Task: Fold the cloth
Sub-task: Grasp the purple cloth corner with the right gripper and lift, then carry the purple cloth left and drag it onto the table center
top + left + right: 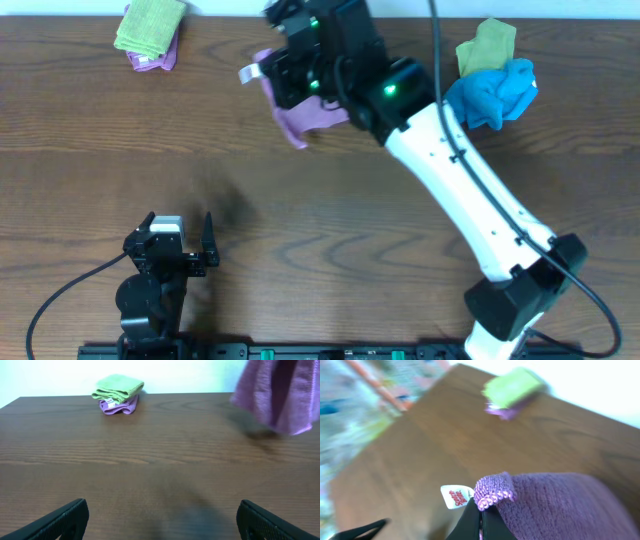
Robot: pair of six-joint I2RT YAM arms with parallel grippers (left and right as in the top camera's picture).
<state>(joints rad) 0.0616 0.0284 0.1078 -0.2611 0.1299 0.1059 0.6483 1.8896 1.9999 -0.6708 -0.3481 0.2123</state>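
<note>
The mauve-purple cloth (308, 117) hangs from my right gripper (272, 72) above the far middle of the table, its white tag (249, 73) sticking out to the left. In the right wrist view my fingers (481, 516) are shut on the cloth's stitched corner (545, 505), with the tag (456, 496) beside them. The cloth also shows at the upper right of the left wrist view (280, 395), lifted off the wood. My left gripper (180, 238) rests at the near left, open and empty, its fingers (160, 520) wide apart over bare table.
A folded yellow-green cloth on a folded purple one (150, 30) lies at the far left corner and shows in the left wrist view (118, 394). A bright blue cloth (495, 92) and a yellow-green cloth (487, 45) lie at the far right.
</note>
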